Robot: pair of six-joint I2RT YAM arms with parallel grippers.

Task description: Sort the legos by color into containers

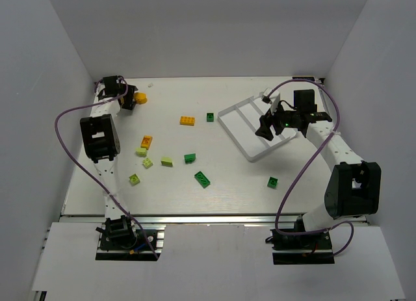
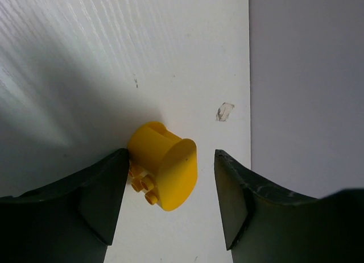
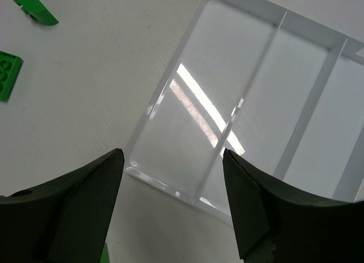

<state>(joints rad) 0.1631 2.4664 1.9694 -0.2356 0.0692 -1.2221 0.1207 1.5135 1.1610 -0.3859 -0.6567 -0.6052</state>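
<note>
The left gripper [image 2: 170,161] stands partly open astride the round orange lego [image 2: 165,172] at the overhead view's upper left; one finger seems to touch it and the other is clear. The right gripper [image 3: 172,158] hangs wide and empty over the three-compartment tray [image 1: 235,137], upper right. Scattered on the table [image 1: 234,200] are three orange legos [image 1: 187,121], four dark green legos [image 1: 203,179] and four pale yellow-green legos [image 1: 148,162].

The white-and-black left arm [image 1: 104,159] reaches to the table's far left corner, its dark two-finger left gripper [image 2: 170,161] tipped downward with jaws parted, while the right arm [image 1: 338,151] folds inward, its dark right gripper [image 3: 172,155] spread wide.
</note>
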